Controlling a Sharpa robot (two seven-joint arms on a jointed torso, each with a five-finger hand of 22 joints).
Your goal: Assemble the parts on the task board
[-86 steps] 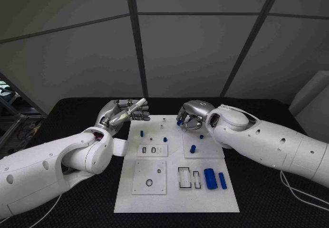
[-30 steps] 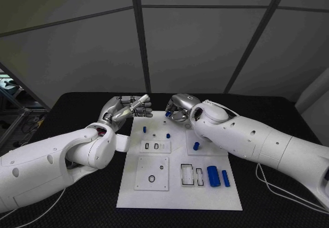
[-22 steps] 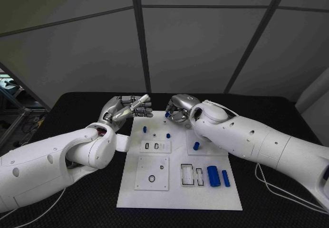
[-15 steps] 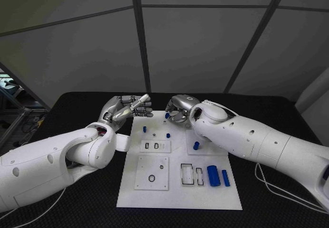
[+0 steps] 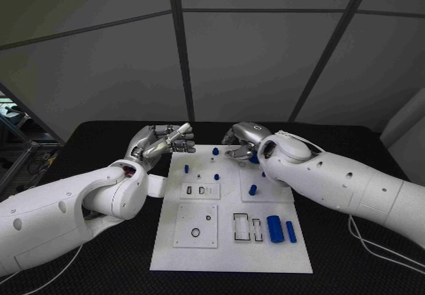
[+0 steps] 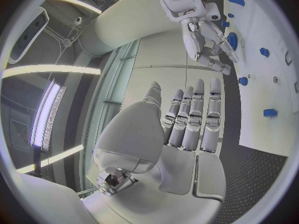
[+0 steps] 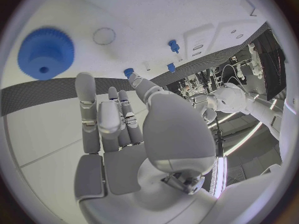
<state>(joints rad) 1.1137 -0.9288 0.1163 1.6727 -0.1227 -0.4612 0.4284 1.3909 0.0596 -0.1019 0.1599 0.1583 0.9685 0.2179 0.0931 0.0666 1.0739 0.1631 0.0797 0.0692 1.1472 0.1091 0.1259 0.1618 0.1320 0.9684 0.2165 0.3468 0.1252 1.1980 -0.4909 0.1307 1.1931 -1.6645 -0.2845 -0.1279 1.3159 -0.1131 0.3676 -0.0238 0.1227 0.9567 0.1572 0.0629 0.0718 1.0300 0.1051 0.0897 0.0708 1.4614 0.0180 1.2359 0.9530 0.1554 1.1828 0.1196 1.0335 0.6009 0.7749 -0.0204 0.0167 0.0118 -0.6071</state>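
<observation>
The white task board (image 5: 230, 249) lies in the middle of the table. A small blue peg (image 5: 215, 150) stands near its far edge, also seen as the peg (image 7: 127, 72) just off my right thumb tip. My right hand (image 5: 242, 145) hovers beside it with fingers apart, holding nothing. A blue gear (image 7: 45, 52) lies on the board under that hand. My left hand (image 5: 164, 142) is raised off the board's far left corner, its fingers (image 6: 193, 115) straight and side by side, empty. Two more pegs (image 5: 187, 168) (image 5: 216, 177) stand further in.
A short blue cylinder (image 5: 252, 190) stands on the right plate. A thick blue cylinder (image 5: 274, 228) and a thin one (image 5: 290, 231) lie beside two rectangular slots (image 5: 240, 227). A black ring (image 5: 194, 233) lies on the near left plate. Black table (image 5: 106, 264) surrounds the board.
My right hand let go of the blue peg, which now stands at the board's far edge, and drew back to the right. My left hand has stayed put.
</observation>
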